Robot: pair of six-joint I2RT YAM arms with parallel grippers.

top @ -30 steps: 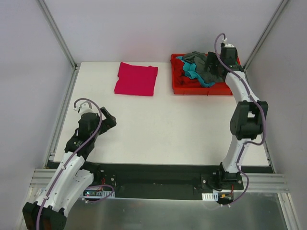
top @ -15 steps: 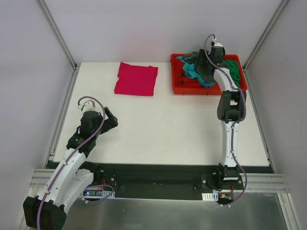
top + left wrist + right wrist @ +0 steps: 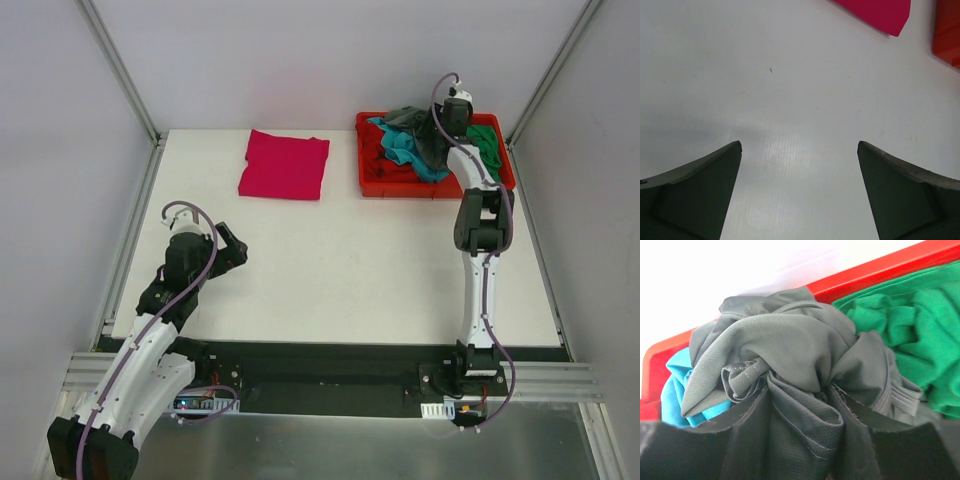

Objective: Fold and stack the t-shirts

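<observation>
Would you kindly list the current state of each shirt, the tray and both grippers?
Pink shirt: folded flat on the table.
Grey shirt: crumpled, pinched by right gripper.
Teal shirt: crumpled in tray.
Green shirt: crumpled in tray.
Tray: holding shirts.
Left gripper: open, empty.

You have a white table [image 3: 340, 270] carrying two things; a magenta-pink t-shirt [image 3: 285, 165], folded into a flat rectangle, lies directly on it toward the far left; a red tray [image 3: 372, 178] sits on it at the far right, well apart from the folded shirt; your left wrist view shows bare white surface with a small dark speck [image 3: 771, 70], and a corner of the pink shirt and the tray's edge at the top.
</observation>
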